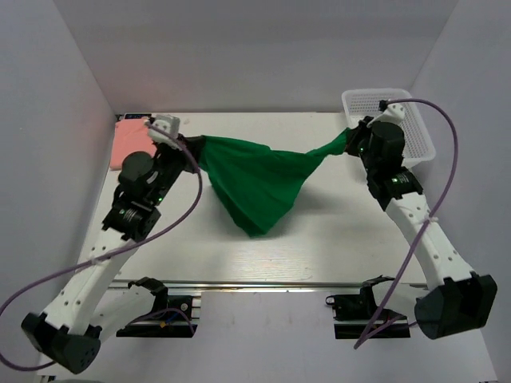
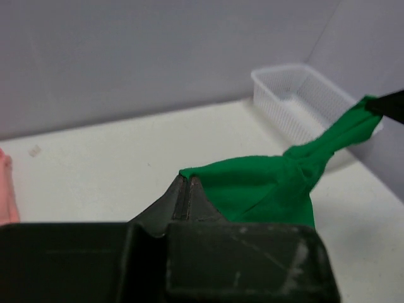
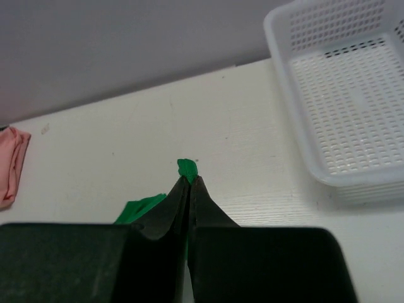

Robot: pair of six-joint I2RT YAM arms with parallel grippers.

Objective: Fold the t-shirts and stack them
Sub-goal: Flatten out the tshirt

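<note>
- The salmon pink t-shirt [image 1: 128, 142] lies at the far left corner of the table [image 1: 335, 231]. The left arm hides part of it, and both wrist views cut it off.
- The green t-shirt [image 1: 255, 179] hangs stretched between the two grippers, sagging to a point over mid-table. Whether that point touches the surface cannot be made out.
- The left gripper [image 2: 187, 182] is clamped on one edge of the green cloth. The right gripper [image 3: 189, 181] pinches a bunched end, a green tuft poking past its tips.
- White table, pale walls. A white mesh basket [image 1: 417, 136] sits in the far right corner, just beside the right gripper.
</note>
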